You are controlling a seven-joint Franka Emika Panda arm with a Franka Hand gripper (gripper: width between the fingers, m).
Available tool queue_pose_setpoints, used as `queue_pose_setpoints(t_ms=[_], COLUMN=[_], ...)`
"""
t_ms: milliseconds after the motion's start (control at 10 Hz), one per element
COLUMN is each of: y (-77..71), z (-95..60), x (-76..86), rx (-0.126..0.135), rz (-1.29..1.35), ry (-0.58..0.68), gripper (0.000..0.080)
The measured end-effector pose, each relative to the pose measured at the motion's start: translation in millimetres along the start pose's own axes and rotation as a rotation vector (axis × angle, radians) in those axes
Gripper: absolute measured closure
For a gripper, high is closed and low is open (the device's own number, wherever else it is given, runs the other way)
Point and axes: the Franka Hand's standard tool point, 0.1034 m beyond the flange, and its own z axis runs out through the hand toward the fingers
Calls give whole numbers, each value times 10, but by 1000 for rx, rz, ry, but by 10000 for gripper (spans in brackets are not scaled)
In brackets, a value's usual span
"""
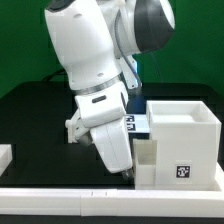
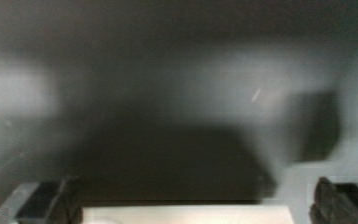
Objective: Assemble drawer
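Observation:
The large white drawer casing (image 1: 186,135) stands at the exterior view's right, with a black-and-white tag (image 1: 182,171) on its near face. A smaller white tray (image 1: 146,158) sits against the casing's left side. My gripper (image 1: 124,168) points down right beside this tray, low over the black table. In the wrist view my gripper (image 2: 190,205) has its fingers (image 2: 37,203) wide apart. A blurred white surface (image 2: 167,215) lies between them, with a gap to the far finger. The second tray cannot be made out for sure.
A white piece (image 1: 5,155) shows at the exterior view's far left edge. A white strip (image 1: 90,205) runs along the table's front. The arm's body hides the table behind it. A green wall stands at the back.

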Motion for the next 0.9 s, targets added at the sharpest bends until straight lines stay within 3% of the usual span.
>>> queue_pose_setpoints(t_ms=[100,600,800,900], y=[-18,-16,5,-4], z=[-12,-14,2,5], x=[-80,-67,217,264], rx=[1,1,4,-7], rz=[15,29,41,58], ry=[-2,-2,-2,-3], gripper=[150,150,150,150])
